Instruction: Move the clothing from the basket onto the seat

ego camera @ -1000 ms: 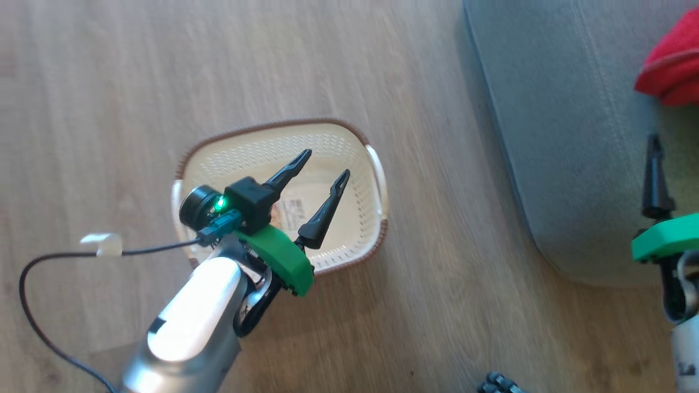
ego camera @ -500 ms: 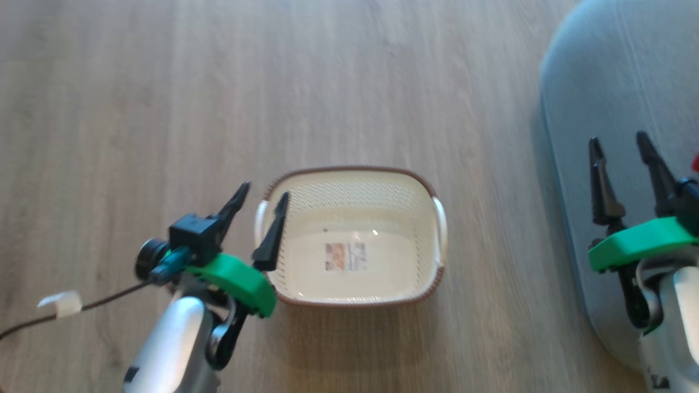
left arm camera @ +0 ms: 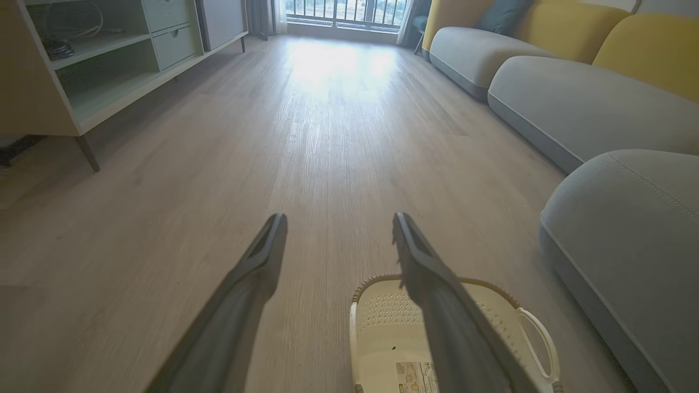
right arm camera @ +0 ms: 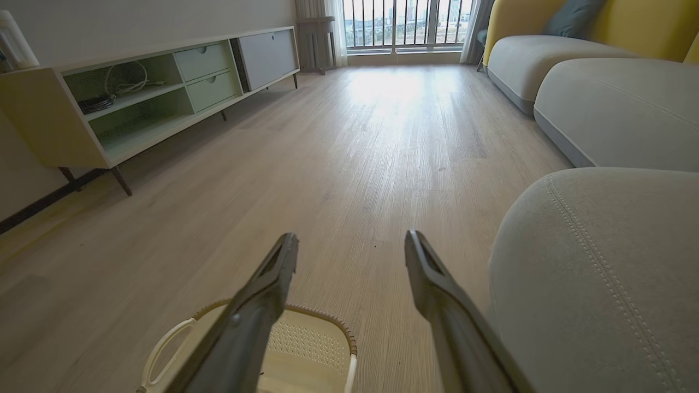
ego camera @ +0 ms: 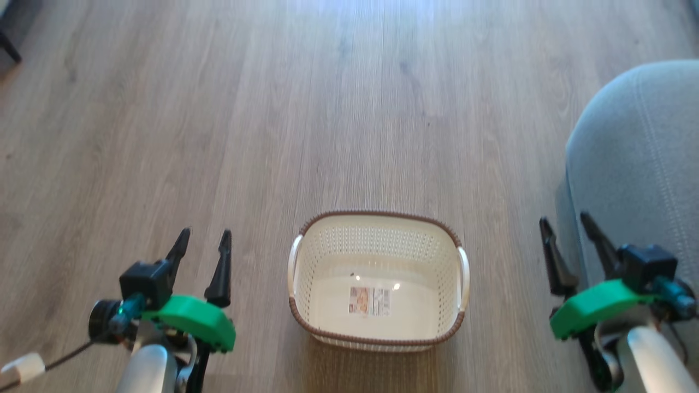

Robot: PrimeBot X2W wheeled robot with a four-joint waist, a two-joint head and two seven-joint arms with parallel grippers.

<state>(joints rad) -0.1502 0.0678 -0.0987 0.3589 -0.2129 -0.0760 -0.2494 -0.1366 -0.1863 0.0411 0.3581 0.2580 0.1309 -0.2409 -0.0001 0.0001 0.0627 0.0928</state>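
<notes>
Both with jaws apart, left gripper [ego camera: 206, 233] and right gripper [ego camera: 563, 219] flank the basket [ego camera: 377, 214] between them.

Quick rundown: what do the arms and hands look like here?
Both alike: left hand and right hand each have two long, tapered black fingers on a bright green curved mount, a black camera block with teal connector, and a pale silver forearm. A dark cable with a white tape tag trails from the left.
</notes>
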